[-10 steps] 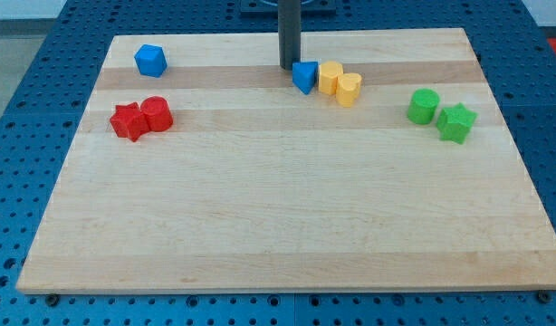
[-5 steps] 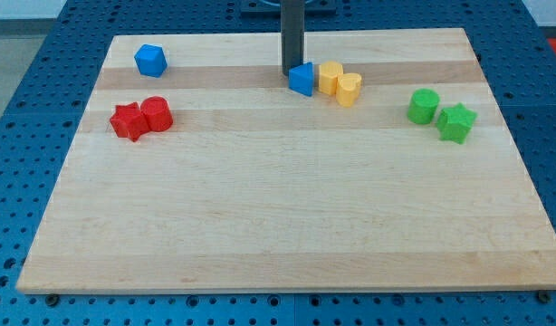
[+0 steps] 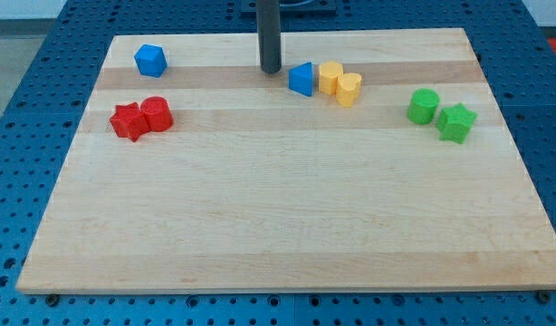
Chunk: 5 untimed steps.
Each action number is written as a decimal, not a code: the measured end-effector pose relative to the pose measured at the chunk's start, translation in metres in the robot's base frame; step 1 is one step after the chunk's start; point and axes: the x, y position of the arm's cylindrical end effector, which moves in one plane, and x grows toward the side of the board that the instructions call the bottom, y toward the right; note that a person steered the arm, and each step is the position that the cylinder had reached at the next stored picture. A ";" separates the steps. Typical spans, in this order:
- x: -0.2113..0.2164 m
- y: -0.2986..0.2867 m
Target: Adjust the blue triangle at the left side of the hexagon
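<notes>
The blue triangle [image 3: 302, 79] lies near the view's top middle of the wooden board [image 3: 278, 226], a small gap from the left side of the yellow hexagon [image 3: 330, 78]. A yellow heart [image 3: 349, 90] sits against the hexagon's right. My tip [image 3: 271, 71] stands a little to the left of the blue triangle, apart from it with a small gap.
A blue cube-like block [image 3: 150, 60] sits at the top left. A red star [image 3: 128, 120] and a red cylinder [image 3: 157, 113] touch at the left. A green cylinder [image 3: 424, 106] and a green star [image 3: 456, 122] sit at the right.
My tip has moved left, away from the blue triangle. The triangle has shifted slightly left and down beside the hexagon. The other blocks have not moved.
</notes>
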 end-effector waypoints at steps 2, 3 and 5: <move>0.027 -0.002; 0.027 -0.002; 0.027 0.013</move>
